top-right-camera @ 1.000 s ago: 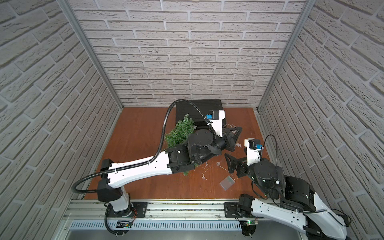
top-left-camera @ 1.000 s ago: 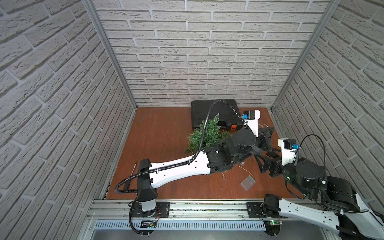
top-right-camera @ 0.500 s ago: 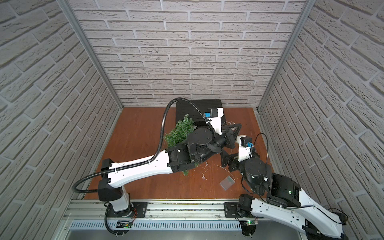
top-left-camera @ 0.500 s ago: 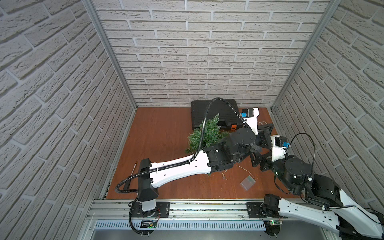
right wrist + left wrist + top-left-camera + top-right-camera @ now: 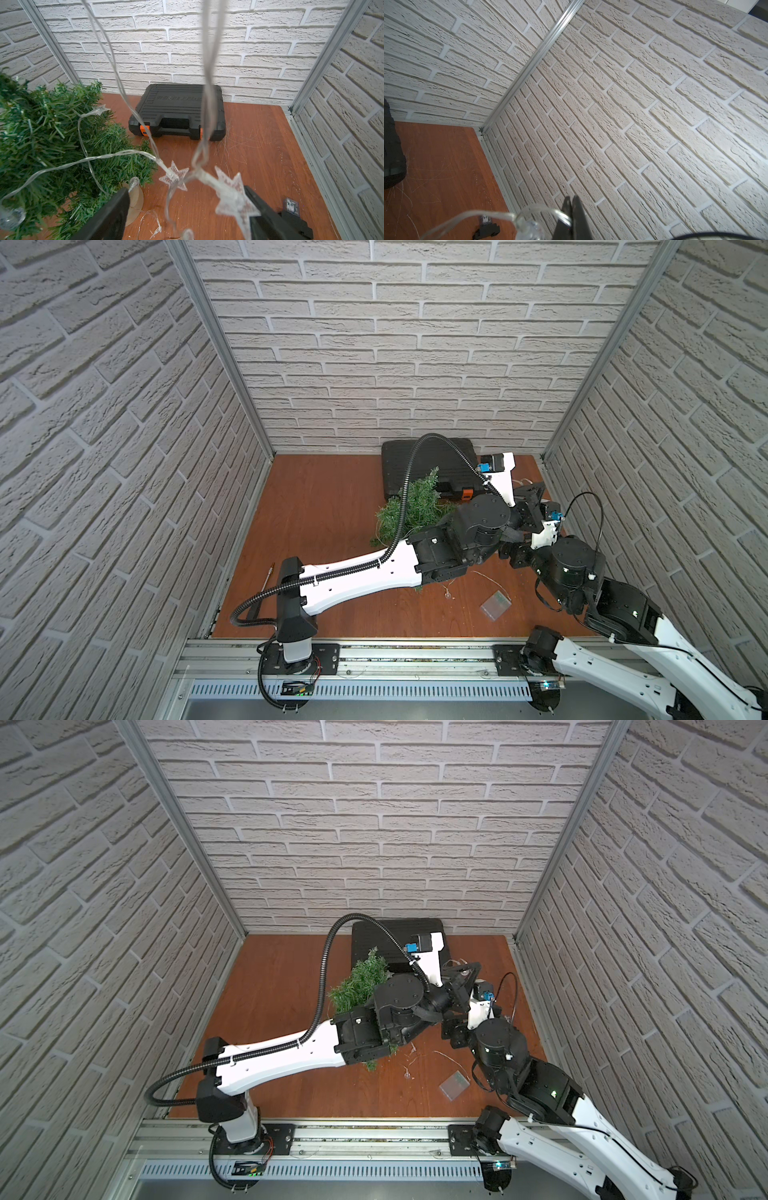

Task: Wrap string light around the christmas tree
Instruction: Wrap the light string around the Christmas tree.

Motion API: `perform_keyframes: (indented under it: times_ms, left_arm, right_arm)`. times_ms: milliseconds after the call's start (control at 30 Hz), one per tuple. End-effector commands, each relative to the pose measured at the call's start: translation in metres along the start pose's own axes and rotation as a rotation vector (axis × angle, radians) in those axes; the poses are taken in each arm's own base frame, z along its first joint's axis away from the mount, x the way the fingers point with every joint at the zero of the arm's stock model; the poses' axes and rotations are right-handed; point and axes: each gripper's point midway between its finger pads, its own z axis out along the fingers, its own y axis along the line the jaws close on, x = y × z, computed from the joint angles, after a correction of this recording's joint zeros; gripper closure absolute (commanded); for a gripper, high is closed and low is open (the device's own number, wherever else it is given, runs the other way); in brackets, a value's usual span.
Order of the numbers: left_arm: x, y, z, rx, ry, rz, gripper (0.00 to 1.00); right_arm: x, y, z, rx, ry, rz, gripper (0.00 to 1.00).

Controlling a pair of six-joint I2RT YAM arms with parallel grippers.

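You are clamping the string light (image 5: 527, 226) in your left pincer (image 5: 572, 199), right pincer (image 5: 186, 192) gaping, christmas tree (image 5: 52, 135) seemingly half-wrapped.

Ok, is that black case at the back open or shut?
Shut. In the right wrist view the case lies flat with its lid flush on its base, with no gap at the seam by the orange latches.
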Motion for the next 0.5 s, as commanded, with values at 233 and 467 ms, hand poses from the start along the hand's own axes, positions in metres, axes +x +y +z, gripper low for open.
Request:
perform_keyframes:
  times_ms: [233, 467]
  left_arm:
    - [-0.038, 0.000, -0.014, -0.020, -0.127, -0.016, 1.00]
    - [-0.045, 0.003, -0.021, -0.035, -0.151, -0.013, 1.00]
  right_arm:
    - [-0.005, 0.008, 0.010, -0.075, -0.019, 0.084, 0.35]
    - [-0.005, 0.003, 0.017, -0.067, -0.012, 0.104, 0.40]
